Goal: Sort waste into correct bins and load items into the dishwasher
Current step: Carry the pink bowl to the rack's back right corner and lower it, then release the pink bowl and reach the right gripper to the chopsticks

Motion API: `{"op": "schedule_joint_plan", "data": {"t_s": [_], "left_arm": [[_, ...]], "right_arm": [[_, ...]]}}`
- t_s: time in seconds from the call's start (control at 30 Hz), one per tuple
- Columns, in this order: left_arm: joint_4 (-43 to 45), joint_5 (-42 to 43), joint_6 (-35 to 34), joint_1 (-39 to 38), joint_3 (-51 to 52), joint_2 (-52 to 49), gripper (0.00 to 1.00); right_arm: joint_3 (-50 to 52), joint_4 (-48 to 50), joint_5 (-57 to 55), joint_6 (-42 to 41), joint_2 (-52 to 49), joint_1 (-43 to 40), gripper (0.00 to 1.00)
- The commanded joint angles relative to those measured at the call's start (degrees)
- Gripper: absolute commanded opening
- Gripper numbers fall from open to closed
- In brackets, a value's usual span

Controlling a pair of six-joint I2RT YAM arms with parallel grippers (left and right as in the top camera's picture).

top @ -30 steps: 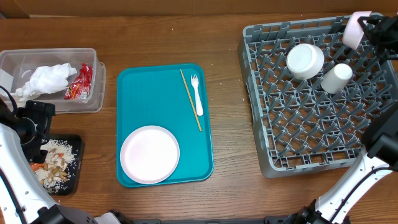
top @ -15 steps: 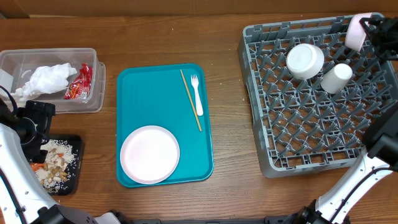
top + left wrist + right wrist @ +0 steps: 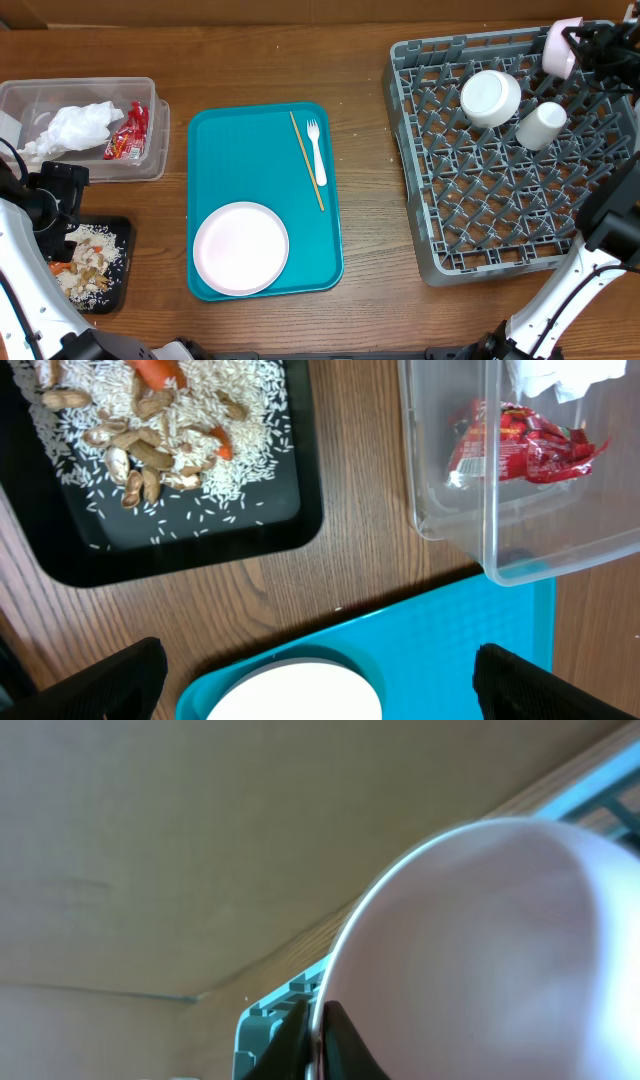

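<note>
While clamping pinkish bowl rim, right pincer hangs over rack corner.

Both arms are glossy white tubes with bulky black joints: the left arm at the lower left of the frame, the right arm at the lower right. The left fingers are blunt and matte black.

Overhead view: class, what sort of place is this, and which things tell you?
Probably a staged dish-clearing station, like a canteen tray return, on a wooden table: a grey dish rack, a teal serving tray with a white plate, and a clear waste tub.
</note>
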State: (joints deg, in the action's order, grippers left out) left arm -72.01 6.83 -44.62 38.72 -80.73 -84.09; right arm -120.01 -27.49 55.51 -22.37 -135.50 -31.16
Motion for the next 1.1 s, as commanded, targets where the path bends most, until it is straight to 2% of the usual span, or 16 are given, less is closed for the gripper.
{"op": "schedule_joint_plan", "data": {"t_s": [0.0, 0.03, 0.23, 0.3, 0.43, 0.53, 0.7, 0.9, 1.07], "left_arm": [[0.09, -0.42, 0.48, -0.11, -0.44, -0.24, 1.00], [0.09, -0.42, 0.48, -0.11, -0.44, -0.24, 1.00], [0.09, -0.42, 0.48, -0.11, -0.44, -0.24, 1.00], [0.09, -0.42, 0.48, -0.11, -0.44, -0.24, 1.00], [0.11, -0.39, 0.48, -0.11, -0.44, -0.24, 1.00], [0.09, -0.42, 0.48, -0.11, -0.44, -0.24, 1.00], [0.09, -0.39, 0.46, -0.11, -0.44, -0.24, 1.00], [0.11, -0.42, 0.46, -0.11, -0.44, -0.24, 1.00], [0.09, -0.42, 0.48, -0.11, -0.44, -0.24, 1.00]], "right_arm": [[-0.37, -3.19, -4.26, -0.15, -0.92, -1.92, 0.12], [-0.50, -3.48, -4.31, -0.17, -0.92, -2.16, 0.17], [-3.45, -6.10, -4.63, -0.20, -0.79, -3.04, 0.17], [-6.34, -10.19, -7.08, -0.17, -0.68, -3.32, 0.17], [-12.74, -21.33, -17.92, 0.31, -0.15, -3.82, 0.17], [-18.75, -32.04, -30.23, 0.26, 0.35, -3.96, 0.18], [-23.23, -40.76, -39.06, 0.17, 0.50, -3.96, 0.20], [-32.54, -49.24, -38.60, -1.95, 1.31, -3.17, 0.30], [-41.31, -51.67, -29.79, 2.71, 5.66, 4.55, 0.34]]}}
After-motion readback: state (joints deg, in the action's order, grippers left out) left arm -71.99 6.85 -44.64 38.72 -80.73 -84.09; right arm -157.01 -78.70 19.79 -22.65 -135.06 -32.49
